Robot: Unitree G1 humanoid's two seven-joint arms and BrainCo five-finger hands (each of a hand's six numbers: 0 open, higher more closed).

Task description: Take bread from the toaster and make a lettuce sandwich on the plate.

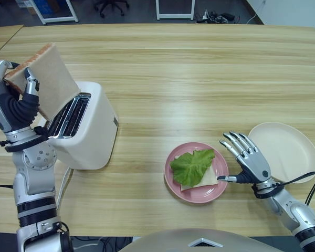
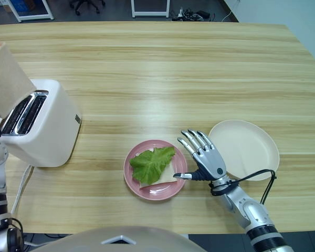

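Over the wooden table [image 1: 199,68], a bread slice [image 1: 55,73] is gripped above the toaster [image 1: 89,131] by curled fingers of the left hand [image 1: 18,97]; carriage onto the lettuce [image 1: 191,165] on the pink plate [image 1: 170,181] is judged next, the right hand [image 1: 249,160] spread empty beside it.

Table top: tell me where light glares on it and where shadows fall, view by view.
Left eye view: a broad pale sheen on the table beyond the pink plate, no hard glare; soft shadow hugs the toaster base. Right eye view: same sheen mid-table; faint shadow under the right hand.
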